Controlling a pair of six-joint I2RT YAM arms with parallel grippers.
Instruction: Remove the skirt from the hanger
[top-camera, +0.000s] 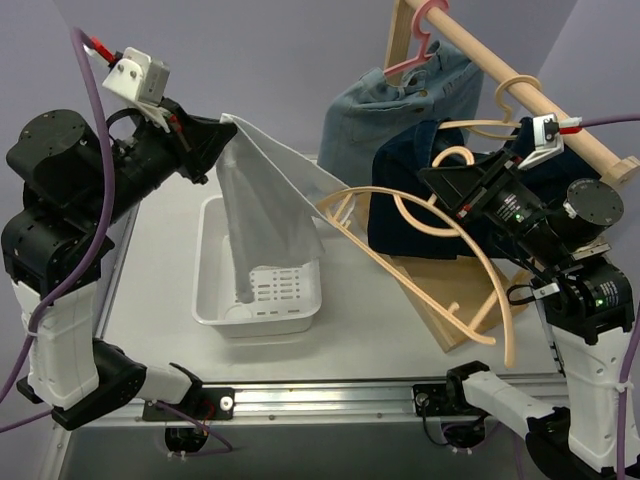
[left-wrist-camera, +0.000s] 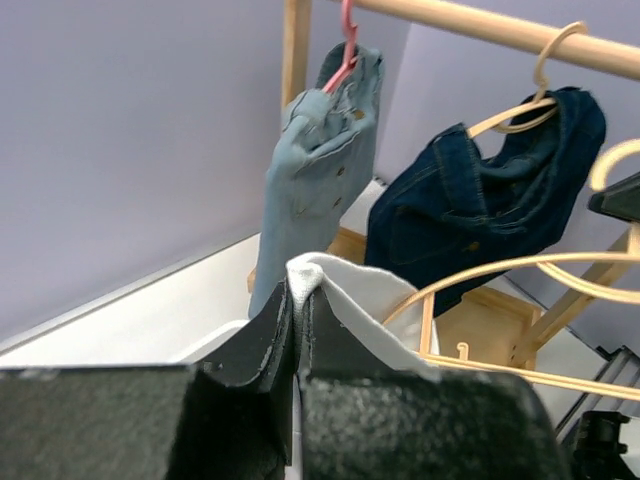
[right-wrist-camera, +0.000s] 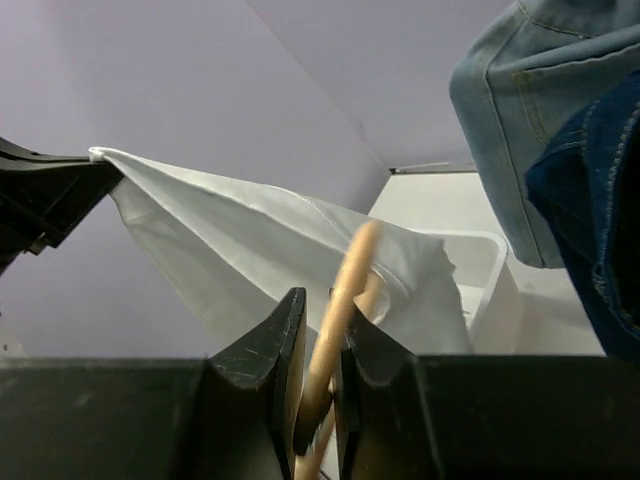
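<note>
The skirt (top-camera: 265, 200) is pale grey-white cloth. My left gripper (top-camera: 222, 128) is shut on its upper corner and holds it up above the white basket (top-camera: 215, 300); the lower end hangs into the basket. The pinch shows in the left wrist view (left-wrist-camera: 297, 300), with the skirt (left-wrist-camera: 370, 300) draped to the right. The skirt's other corner still lies over one arm of the beige hanger (top-camera: 420, 262). My right gripper (top-camera: 432, 180) is shut on the hanger near its hook. In the right wrist view the hanger (right-wrist-camera: 350, 270) runs between my jaws (right-wrist-camera: 318, 310) towards the skirt (right-wrist-camera: 250, 230).
A wooden rack rail (top-camera: 530, 95) stands at the back right. It carries a light denim garment (top-camera: 400, 100) on a pink hanger and a dark denim garment (top-camera: 420, 215) on a beige one. The rack's wooden base (top-camera: 440, 300) lies under my right arm.
</note>
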